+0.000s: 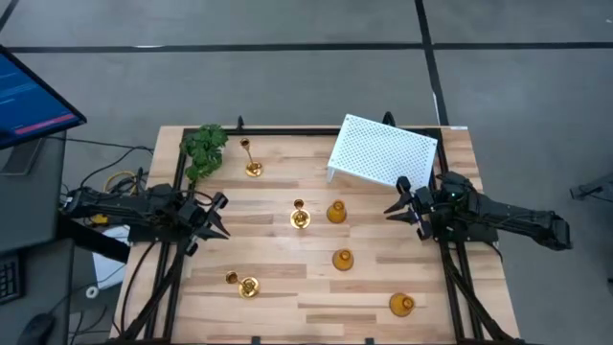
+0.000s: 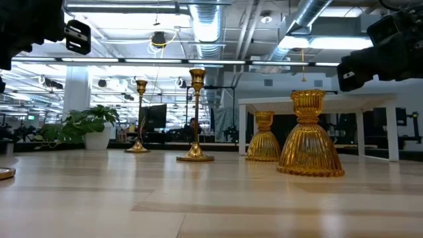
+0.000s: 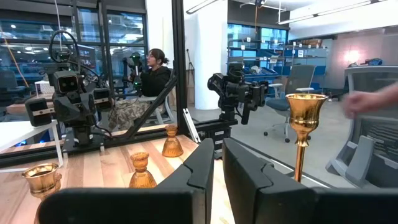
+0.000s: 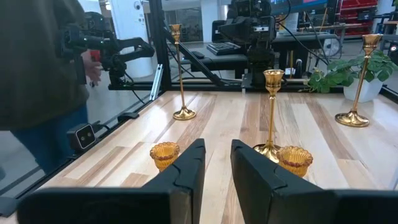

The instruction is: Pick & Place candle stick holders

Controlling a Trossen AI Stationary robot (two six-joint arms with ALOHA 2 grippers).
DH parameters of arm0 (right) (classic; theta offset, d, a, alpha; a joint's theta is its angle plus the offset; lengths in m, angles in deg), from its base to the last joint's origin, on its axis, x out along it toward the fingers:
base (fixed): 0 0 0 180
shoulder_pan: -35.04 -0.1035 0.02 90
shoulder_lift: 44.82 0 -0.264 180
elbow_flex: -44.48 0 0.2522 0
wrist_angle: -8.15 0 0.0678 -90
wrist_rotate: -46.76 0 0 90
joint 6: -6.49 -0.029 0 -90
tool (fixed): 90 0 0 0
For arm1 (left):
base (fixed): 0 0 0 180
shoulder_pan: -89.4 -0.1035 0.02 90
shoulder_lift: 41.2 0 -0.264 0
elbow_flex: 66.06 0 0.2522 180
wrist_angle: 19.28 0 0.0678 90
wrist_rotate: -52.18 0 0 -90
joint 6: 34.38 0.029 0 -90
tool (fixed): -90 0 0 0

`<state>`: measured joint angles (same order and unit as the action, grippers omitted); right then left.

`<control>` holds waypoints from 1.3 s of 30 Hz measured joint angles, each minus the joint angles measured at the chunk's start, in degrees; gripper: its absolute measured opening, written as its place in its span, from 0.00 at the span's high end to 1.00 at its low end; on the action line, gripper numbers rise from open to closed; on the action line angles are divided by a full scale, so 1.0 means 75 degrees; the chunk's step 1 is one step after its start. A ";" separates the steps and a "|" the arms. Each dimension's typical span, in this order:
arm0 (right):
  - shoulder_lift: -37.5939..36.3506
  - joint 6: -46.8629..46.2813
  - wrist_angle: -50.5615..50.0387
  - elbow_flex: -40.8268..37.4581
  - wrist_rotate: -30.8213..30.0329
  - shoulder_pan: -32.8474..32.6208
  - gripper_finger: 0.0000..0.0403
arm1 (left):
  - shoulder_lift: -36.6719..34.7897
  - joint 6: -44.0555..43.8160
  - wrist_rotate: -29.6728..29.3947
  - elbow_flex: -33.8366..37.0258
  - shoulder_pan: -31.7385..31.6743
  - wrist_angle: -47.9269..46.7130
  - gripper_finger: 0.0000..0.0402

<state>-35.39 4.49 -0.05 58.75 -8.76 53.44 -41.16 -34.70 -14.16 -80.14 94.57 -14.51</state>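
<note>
Looking down on the surface (image 1: 287, 287), I count six candle stick holders: tall brass sticks at the far left by the plant (image 1: 204, 149) (image 1: 251, 158), in the middle (image 1: 300, 214) and near the front left (image 1: 244, 284), plus squat amber bulbs beside the middle stick (image 1: 336, 212), nearer the front (image 1: 343, 259) and at the front right (image 1: 401, 305). All stand apart from one another; none is held.

My left gripper (image 1: 218, 217) hangs at the left edge and the right gripper (image 1: 400, 204) at the right edge, just in front of the white perforated stand (image 1: 383, 151). Both sets of fingers are slightly spread, pinching nothing.

I judge the sticks to be rigid metal, top-heavy on thin stems, polished and probably slippery. I would take one low on the stem, just above the round base, so it cannot swing or tip. The amber bulbs look like ribbed glass: heavier, stable, but breakable. Their narrow neck below the cup is where I'd close, gently.
</note>
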 joint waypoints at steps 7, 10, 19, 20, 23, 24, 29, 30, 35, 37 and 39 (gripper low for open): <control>-0.0003 0.0000 -0.0003 0.0000 0.0003 0.0000 0.82 | -0.0002 0.0000 -0.0001 -0.0003 0.0003 0.0000 0.91; 0.0000 0.0000 -0.0003 -0.0002 0.0000 0.0000 0.82 | 0.0000 0.0000 -0.0001 -0.0002 0.0001 0.0000 0.91; -0.0001 0.0000 -0.0001 -0.0002 0.0000 0.0000 0.82 | 0.0000 -0.0002 -0.0187 -0.0002 0.0000 0.0025 0.91; 0.0000 0.0000 -0.0002 -0.0003 0.0000 0.0000 0.82 | -0.0001 -0.0044 -0.0185 -0.0002 0.0003 0.0035 0.91; -0.0003 0.0000 0.0000 0.0000 0.0000 0.0000 0.82 | -0.0001 -0.0462 -0.0187 -0.0001 0.0000 0.0173 0.91; 0.0000 0.0000 0.0000 0.0000 0.0000 0.0009 0.82 | 0.0001 -0.0652 -0.0187 -0.0002 0.0000 0.0262 0.91; -0.0002 0.0000 -0.0003 -0.0001 0.0000 0.0015 0.82 | 0.0001 -0.1582 -0.0774 0.0000 0.0000 0.1097 0.91; 0.0000 0.0000 -0.0003 0.0000 -0.0006 0.0015 0.82 | 0.0001 -0.1769 -0.1001 -0.0003 0.0000 0.1326 0.91; 0.0000 0.0000 0.0017 -0.0001 -0.0643 0.0015 0.82 | -0.0002 -0.1990 -0.2189 0.0000 0.0000 0.1964 0.91; 0.0000 -0.0151 0.0069 -0.0001 -0.0664 0.0015 0.82 | 0.0035 -0.2285 -0.2798 0.0000 0.0003 0.1956 0.91; 0.0000 -0.1053 0.0298 -0.0003 -0.0585 -0.0032 0.82 | 0.0102 -0.2767 -0.3547 0.0000 0.0000 0.1978 0.91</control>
<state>-35.39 -3.41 2.18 58.73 -13.15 53.20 -40.39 -55.45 -40.76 -80.14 94.57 0.32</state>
